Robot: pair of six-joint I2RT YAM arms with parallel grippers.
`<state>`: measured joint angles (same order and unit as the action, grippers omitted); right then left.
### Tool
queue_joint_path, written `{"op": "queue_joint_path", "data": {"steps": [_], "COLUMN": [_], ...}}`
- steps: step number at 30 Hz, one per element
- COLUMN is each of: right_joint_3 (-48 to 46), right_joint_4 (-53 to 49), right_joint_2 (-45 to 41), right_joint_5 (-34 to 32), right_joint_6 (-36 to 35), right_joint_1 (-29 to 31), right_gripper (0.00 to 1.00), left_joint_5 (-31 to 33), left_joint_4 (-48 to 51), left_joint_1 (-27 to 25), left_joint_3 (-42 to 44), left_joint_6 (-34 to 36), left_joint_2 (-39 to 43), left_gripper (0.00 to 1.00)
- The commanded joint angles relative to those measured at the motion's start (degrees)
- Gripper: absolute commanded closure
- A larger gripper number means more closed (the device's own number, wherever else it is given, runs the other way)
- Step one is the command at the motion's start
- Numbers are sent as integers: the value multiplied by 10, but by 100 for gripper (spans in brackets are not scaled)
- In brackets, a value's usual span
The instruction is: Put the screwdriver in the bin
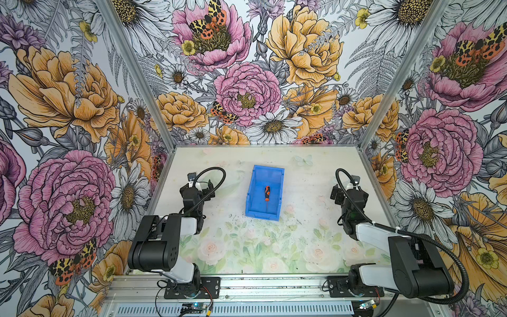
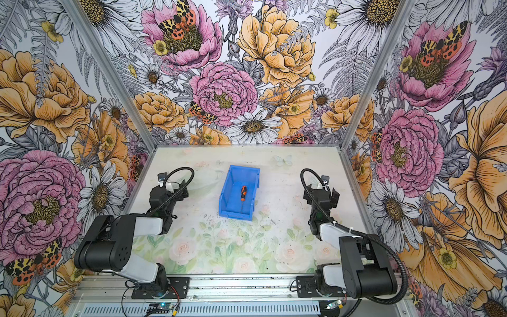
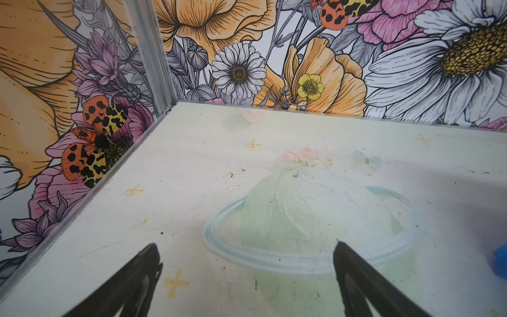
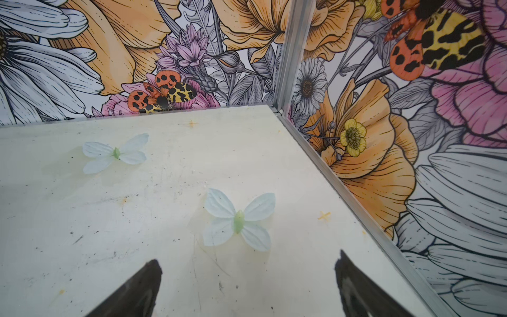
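you are looking at a task that appears to be done: the screwdriver (image 1: pixel 267 195) is lying flat on the floor of the blue bin (image 1: pixel 253 192), with its handle toward the far wall and its shaft pointing at the near end, in both top views. the left gripper (image 3: pixel 247 247) is hanging with its jaws spread wide and empty, well apart from the bin. the right gripper (image 4: pixel 248 260) is likewise gaping over the bare table (image 4: pixel 82 219). nothing seems left for you but resting the arms.
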<state>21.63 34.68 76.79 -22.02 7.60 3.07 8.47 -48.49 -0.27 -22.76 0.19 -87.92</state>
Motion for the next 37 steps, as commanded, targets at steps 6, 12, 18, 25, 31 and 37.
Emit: {"op": "queue_joint_path", "data": {"steps": [6,12,18,25,31,37], "right_joint_3": [35,42,45,30,21,17], "right_joint_4": [92,73,67,101,121,129], "right_joint_2": [89,91,92,106,112,109], "right_joint_5": [15,28,36,228,195,194], "right_joint_6": [-14,-13,-11,-31,-31,-31], "right_joint_1": [-9,-12,-16,-59,-49,-48], "right_gripper": [1,0,0,0,0,1], "left_joint_5": [-19,-18,-10,-9,-10,-9], "left_joint_4": [-49,-53,-52,-52,-51,-51], "left_joint_1": [4,5,0,-1,0,-1], "left_joint_3": [10,11,11,11,11,11], "left_joint_6": [2,2,5,5,5,5], "left_joint_2": [-8,-9,-9,-9,-9,-9], "left_gripper": [1,2,1,1,2,1]}}
